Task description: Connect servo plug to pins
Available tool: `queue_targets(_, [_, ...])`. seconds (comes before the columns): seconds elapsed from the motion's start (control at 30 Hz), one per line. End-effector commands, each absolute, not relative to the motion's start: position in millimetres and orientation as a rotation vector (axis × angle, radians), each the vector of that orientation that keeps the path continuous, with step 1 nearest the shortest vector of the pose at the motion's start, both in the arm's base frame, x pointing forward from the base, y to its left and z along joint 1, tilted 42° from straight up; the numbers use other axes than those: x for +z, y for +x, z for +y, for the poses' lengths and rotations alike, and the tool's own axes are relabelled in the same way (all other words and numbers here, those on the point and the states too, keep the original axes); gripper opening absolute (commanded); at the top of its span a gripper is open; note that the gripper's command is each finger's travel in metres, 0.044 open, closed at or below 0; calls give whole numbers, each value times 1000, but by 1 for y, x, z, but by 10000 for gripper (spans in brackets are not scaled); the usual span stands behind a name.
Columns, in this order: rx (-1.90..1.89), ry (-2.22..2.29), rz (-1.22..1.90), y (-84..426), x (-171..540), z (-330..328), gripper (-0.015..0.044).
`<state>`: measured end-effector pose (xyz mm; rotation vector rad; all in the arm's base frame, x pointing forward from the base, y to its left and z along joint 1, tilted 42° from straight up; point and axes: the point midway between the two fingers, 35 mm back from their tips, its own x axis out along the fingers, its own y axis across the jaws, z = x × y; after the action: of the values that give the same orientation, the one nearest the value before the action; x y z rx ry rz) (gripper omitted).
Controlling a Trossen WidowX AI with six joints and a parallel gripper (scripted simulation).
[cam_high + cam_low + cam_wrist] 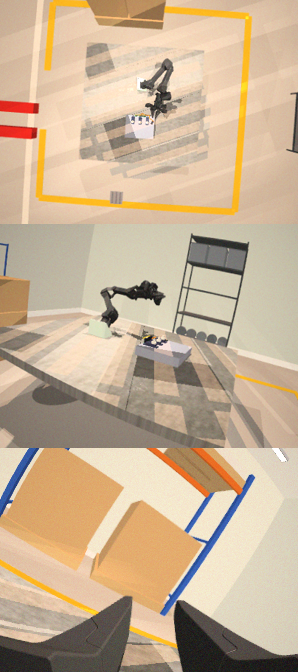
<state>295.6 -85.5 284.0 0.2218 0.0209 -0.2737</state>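
The pale holder (139,133) (162,355) lies on the table. Three small dark-blue parts with white tops sit along one end of it, and an orange and yellow lead (142,115) runs beside them. A small dark piece at the holder's corner may be the plug, but it is too small to tell. The pins and the coloured band cannot be made out. My gripper (154,115) (161,301) (153,606) is in the air, well above the table. In the overhead view it overlaps the holder's corner. Its fingers stand partly apart with nothing between them.
The arm's pale base block (139,84) (99,329) stands beyond the holder. The wrist view faces the room, with cardboard boxes (150,553) and a blue and orange rack (220,523). The table's edge (92,402) crosses the front of the exterior view.
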Motion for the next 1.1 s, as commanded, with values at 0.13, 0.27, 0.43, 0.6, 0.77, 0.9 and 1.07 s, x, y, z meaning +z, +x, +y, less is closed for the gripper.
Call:
queue_targets(0.13, [-120,92,-18,310,309,-39,115])
queue_targets(0.27, [-46,35,-45,313,321,-15,115])
queue_targets(0.43, [21,11,3,324,321,2,115])
queue_targets(0.6, [64,43,147,343,302,6,115])
queue_targets(0.77, [102,85,292,358,283,10,115])
queue_targets(0.9, [130,126,408,368,267,12,115])
queue_targets(1.07, [161,185,553,377,246,15,115])
